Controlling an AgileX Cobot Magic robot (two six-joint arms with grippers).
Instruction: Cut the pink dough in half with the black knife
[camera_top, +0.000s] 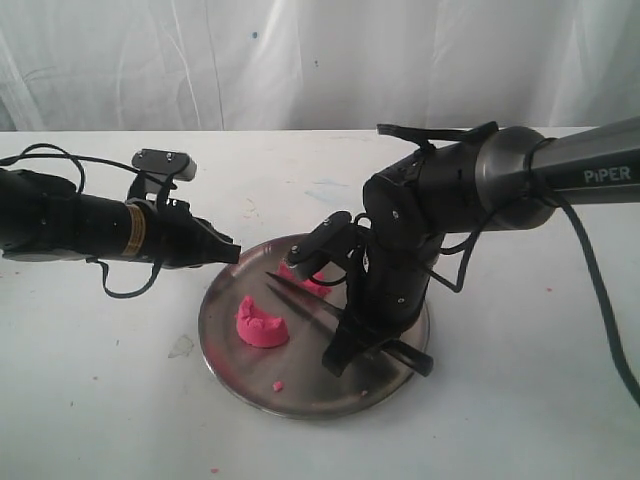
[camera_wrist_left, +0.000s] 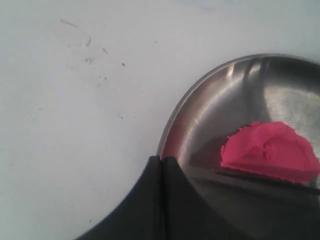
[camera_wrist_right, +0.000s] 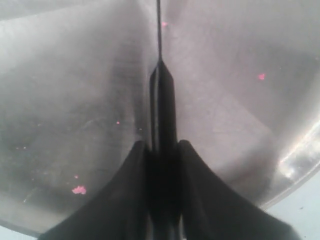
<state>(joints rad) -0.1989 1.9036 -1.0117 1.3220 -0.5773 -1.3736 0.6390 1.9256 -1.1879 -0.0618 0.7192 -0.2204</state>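
**Right wrist view: blade gripped, dough lies in two**

Right hand (camera_wrist_right: 161, 146) is pinched tight on the black knife (camera_wrist_right: 164, 100), the handle sandwiched between both fingers and the blade running out low over the steel plate (camera_wrist_right: 65, 100). No lump shows here, only pink specks.

Exterior view fills that gap. The pink dough (camera_top: 262, 323) sits on the plate as two pieces, one on the near side of the blade. The far piece (camera_top: 303, 277) is behind the blade, partly hidden by the arm. A crumb (camera_top: 277, 385) lies toward the front rim.

Left hand (camera_wrist_left: 162, 166), fingers pressed together and empty, sits at the plate's rim. Its view gives one piece close up.

The risk, I'd say, is soft dough clinging to the blade and dragging along as it lifts. That left hand could also bump the rim and slide the plate across the desk (camera_top: 520, 400).
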